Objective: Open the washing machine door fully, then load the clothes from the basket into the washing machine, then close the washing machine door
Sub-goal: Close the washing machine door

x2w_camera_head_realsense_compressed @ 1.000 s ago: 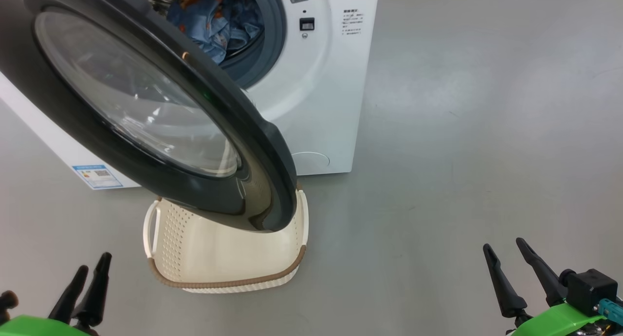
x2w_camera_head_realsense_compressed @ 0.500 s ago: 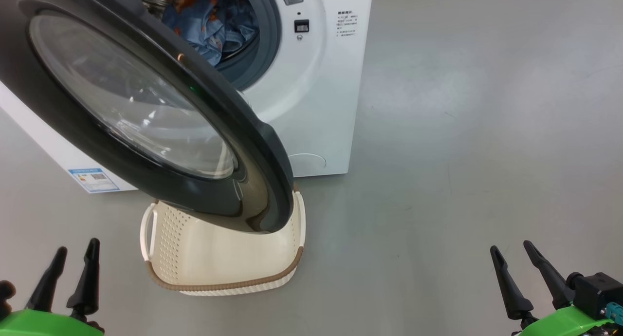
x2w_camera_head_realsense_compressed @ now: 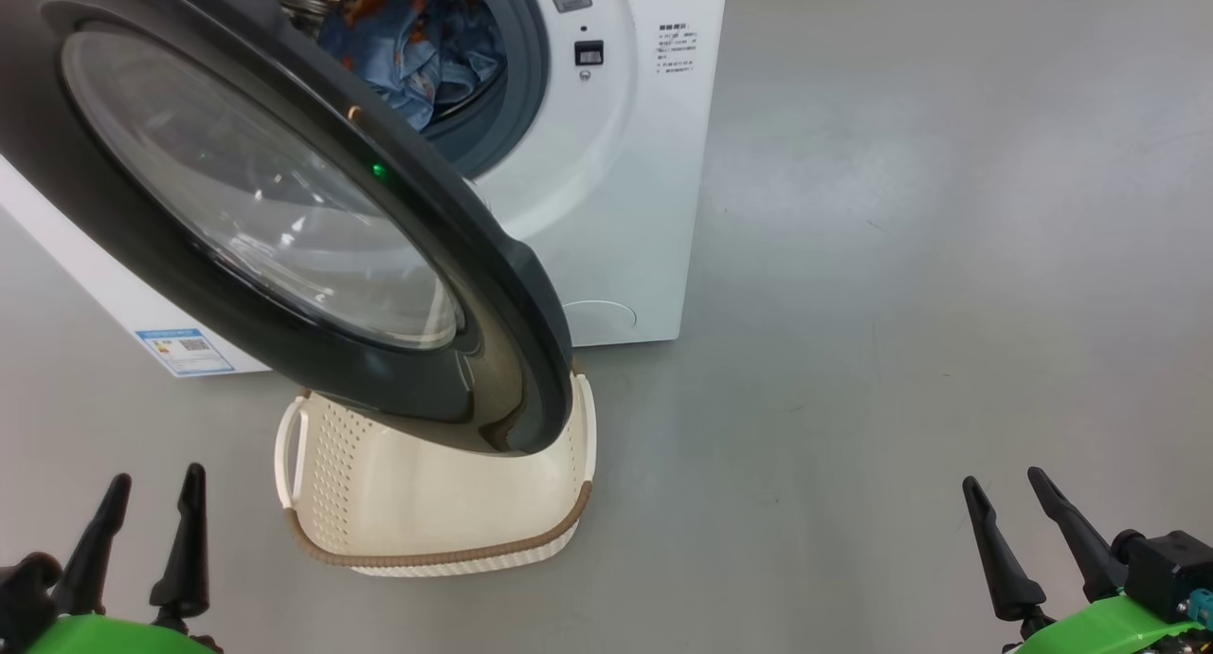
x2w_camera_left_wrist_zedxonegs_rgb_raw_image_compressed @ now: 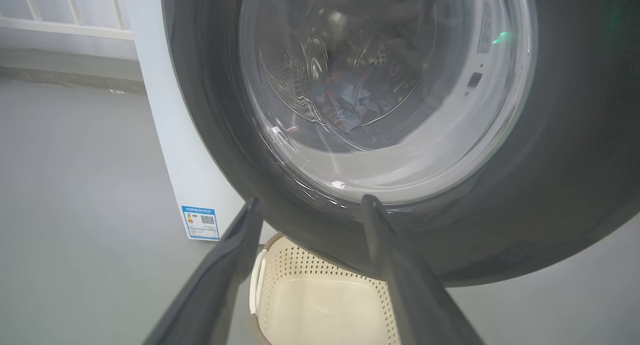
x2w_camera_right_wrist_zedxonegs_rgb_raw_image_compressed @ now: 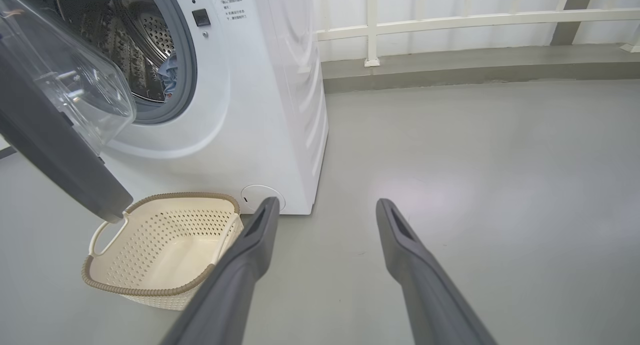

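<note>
Grey floor (x2w_camera_head_realsense_compressed: 900, 256); basket (x2w_camera_head_realsense_compressed: 436, 554) empty beneath the open door (x2w_camera_head_realsense_compressed: 284, 208), clothes (x2w_camera_head_realsense_compressed: 417, 38) inside the washer (x2w_camera_head_realsense_compressed: 625, 208). My left gripper (x2w_camera_head_realsense_compressed: 157, 478) and right gripper (x2w_camera_head_realsense_compressed: 1002, 479) stand spread, empty. Risk: fabric near the gasket (x2w_camera_head_realsense_compressed: 531, 47) may catch when I close the door.

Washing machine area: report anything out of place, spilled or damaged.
Nothing stands out. The clothes lie inside the drum, the basket stands upright and empty, and the washing machine door hangs open above it.

Glossy black-rimmed glass washing machine door (x2w_camera_head_realsense_compressed: 284, 227), perforated cream plastic basket (x2w_camera_right_wrist_zedxonegs_rgb_raw_image_compressed: 165, 245), printed blue cloth clothes (x2w_camera_head_realsense_compressed: 417, 38), smooth grey floor (x2w_camera_head_realsense_compressed: 900, 303).
</note>
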